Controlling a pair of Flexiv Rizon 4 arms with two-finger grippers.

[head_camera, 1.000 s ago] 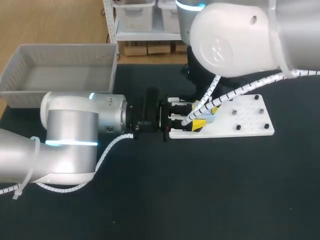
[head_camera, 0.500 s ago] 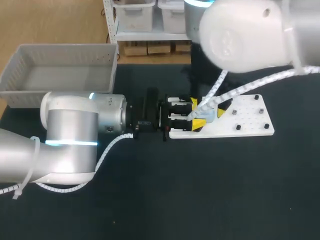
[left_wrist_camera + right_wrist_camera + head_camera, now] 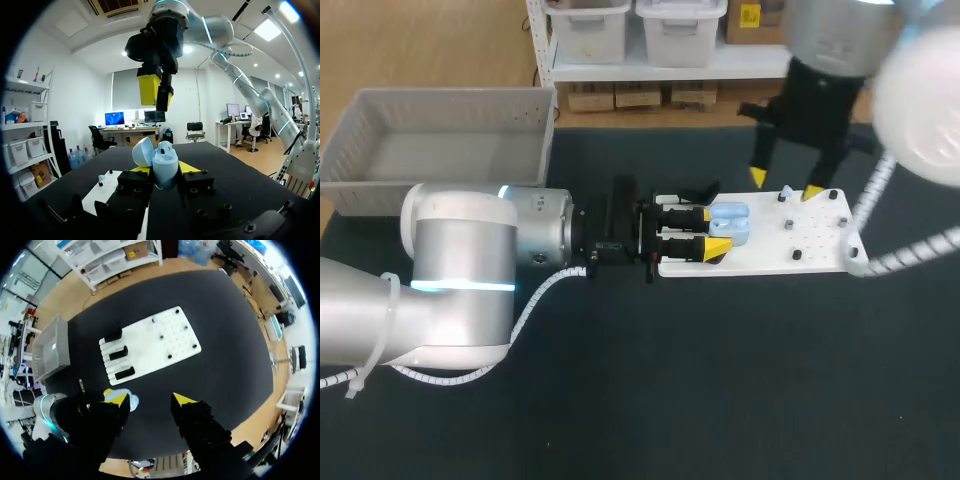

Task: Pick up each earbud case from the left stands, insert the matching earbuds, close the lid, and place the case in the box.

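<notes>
Seemingly open case (image 3: 159, 161) in left gripper (image 3: 165, 169)

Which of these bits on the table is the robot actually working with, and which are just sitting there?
In the job: light-blue earbud case, lid open, gripped in the left claw; white stand board; grey box; right claw, open and empty.
Just there: black tabletop; small black studs on the board, purpose unclear.
</notes>
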